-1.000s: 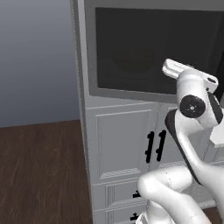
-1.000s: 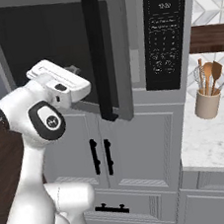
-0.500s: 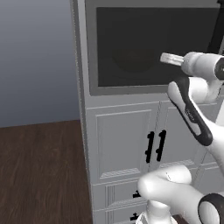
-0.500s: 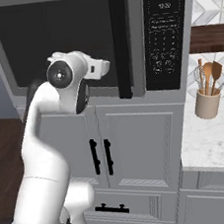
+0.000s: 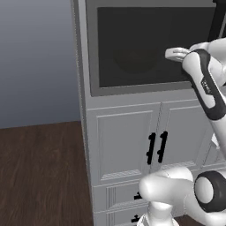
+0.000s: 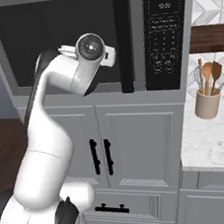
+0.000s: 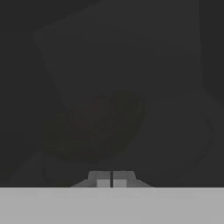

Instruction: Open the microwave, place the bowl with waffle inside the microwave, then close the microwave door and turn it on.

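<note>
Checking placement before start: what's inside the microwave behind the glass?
Through the dark glass of the shut microwave door, the hand view shows a dim round bowl with reddish-brown contents. The tint hides any detail of the contents.

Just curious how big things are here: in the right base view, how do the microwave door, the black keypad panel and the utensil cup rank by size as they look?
1. microwave door, by far the widest
2. black keypad panel, tall and narrow
3. utensil cup, smallest

All three sit at similar depth, so nearness hardly skews this.

A white speckled counter (image 6: 209,141) (right of the microwave (image 6: 99,36)) carries a beige utensil crock (image 6: 207,103).
</note>
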Robot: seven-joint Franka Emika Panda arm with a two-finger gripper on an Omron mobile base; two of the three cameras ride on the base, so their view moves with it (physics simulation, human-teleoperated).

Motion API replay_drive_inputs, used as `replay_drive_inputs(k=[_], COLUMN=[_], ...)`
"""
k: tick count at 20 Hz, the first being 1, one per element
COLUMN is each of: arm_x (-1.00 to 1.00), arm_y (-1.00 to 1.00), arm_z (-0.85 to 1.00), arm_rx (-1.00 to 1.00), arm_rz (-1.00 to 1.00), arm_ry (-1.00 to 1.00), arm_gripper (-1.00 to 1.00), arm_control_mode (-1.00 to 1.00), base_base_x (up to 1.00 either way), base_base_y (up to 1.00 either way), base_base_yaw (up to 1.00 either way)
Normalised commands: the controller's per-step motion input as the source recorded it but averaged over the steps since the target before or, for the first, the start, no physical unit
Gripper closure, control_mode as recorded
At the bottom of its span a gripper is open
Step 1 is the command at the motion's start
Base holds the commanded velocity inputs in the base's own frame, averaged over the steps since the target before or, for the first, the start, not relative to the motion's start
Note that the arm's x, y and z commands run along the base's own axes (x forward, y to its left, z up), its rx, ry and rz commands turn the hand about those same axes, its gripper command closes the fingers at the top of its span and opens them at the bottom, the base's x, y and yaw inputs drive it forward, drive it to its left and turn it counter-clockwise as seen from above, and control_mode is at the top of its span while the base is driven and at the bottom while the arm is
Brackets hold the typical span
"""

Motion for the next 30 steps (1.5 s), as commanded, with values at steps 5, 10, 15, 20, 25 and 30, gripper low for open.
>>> replay_drive_inputs(k=[5, 10, 15, 20, 25, 30], arm_x=[0.48, 0.56, 0.18, -0.98, -0.95, -0.17], arm_y=[0.71, 0.48, 0.01, -0.33, -0.46, -0.94], arm_z=[-0.89, -0.77, -0.05, 0.17, 0.12, 0.00], arm_rx=[0.00, 0.04, 0.12, 0.08, 0.18, 0.41], arm_rz=[-0.03, -0.13, -0.06, 0.00, -0.04, -0.12], arm_ry=[-0.09, -0.10, 0.04, 0.01, 0.05, 0.14], arm_gripper=[1.00, 1.00, 1.00, 1.00, 1.00, 1.00], arm_control_mode=[-1.00, -1.00, -1.00, -1.00, -1.00, -1.00], base_base_x=[0.00, 0.00, 0.00, 0.00, 0.00, 0.00], base_base_y=[0.00, 0.00, 0.00, 0.00, 0.00, 0.00], base_base_yaw=[0.00, 0.00, 0.00, 0.00, 0.00, 0.00])
